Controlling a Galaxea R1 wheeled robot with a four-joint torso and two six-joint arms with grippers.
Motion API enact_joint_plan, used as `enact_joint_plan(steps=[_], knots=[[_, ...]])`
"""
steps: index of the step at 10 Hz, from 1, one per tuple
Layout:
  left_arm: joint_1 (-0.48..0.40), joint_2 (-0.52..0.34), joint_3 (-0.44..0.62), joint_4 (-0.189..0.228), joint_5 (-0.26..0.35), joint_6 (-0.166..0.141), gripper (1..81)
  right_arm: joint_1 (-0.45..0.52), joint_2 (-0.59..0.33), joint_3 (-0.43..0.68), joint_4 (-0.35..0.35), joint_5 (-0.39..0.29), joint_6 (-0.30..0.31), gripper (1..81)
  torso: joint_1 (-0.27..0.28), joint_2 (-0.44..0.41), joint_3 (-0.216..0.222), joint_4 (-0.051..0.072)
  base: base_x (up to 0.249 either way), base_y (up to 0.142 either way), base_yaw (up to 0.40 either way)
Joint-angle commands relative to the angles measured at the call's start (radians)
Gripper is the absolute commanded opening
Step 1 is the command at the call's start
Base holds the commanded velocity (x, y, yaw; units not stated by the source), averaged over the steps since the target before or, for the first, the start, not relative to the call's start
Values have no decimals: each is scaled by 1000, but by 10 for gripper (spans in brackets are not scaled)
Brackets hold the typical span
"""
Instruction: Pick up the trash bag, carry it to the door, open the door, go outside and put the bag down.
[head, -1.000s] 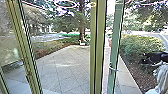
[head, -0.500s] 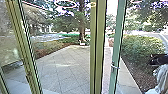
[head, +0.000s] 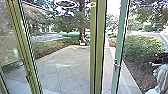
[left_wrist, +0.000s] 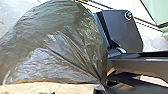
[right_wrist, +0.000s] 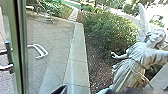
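Note:
At the right edge of the head view is the dark end of my right arm with its gripper (head: 161, 60), to the right of the green-edged door (head: 121, 45) and apart from it. The door stands partly open, with a gap between it and the olive post; its handle (head: 116, 65) is on the edge. The right wrist view has the door's handle (right_wrist: 9, 57) and a dark piece of the right gripper (right_wrist: 60, 90). A large, dark, shiny trash bag (left_wrist: 57, 47) bulges in the left wrist view, its plastic gathered into creases at my left gripper (left_wrist: 102, 83), which is shut on it.
Olive posts (head: 97, 47) and glass panels stand ahead. Beyond lies the tiled patio (head: 65, 67), with a pale kerb (right_wrist: 77, 55) and a bush (right_wrist: 107, 35). A winged statue (right_wrist: 137, 62) is at the right, and a metal chair (right_wrist: 46, 15) stands farther out.
The door's edge has swung to the right, widening the gap beside the post. My right arm has drawn back toward the right edge of the head view.

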Motion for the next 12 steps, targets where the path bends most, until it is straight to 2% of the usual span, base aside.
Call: enact_joint_plan(steps=[1, 4, 7, 9, 12], knots=[[-43, 4, 7, -3, 54, -3, 10, 172, -17, -50, -90, 71, -6, 811, 0, 0, 0, 0, 0, 0, 0], [-43, 4, 8, -5, 54, -4, 10, 172, -20, -96, -168, 139, -8, 811, 0, 0, 0, 0, 0, 0, 0], [-43, 7, 8, -5, 54, -3, 10, 165, -20, -130, -180, 185, 4, 811, 0, 0, 0, 0, 0, 0, 0], [-40, 4, 6, -6, 54, -3, 10, 167, -22, -139, -182, 189, -8, 811, 0, 0, 0, 0, 0, 0, 0], [-37, 4, 8, -6, 52, -4, 10, 165, -35, -164, -238, 208, -9, 811, 0, 0, 0, 0, 0, 0, 0]])
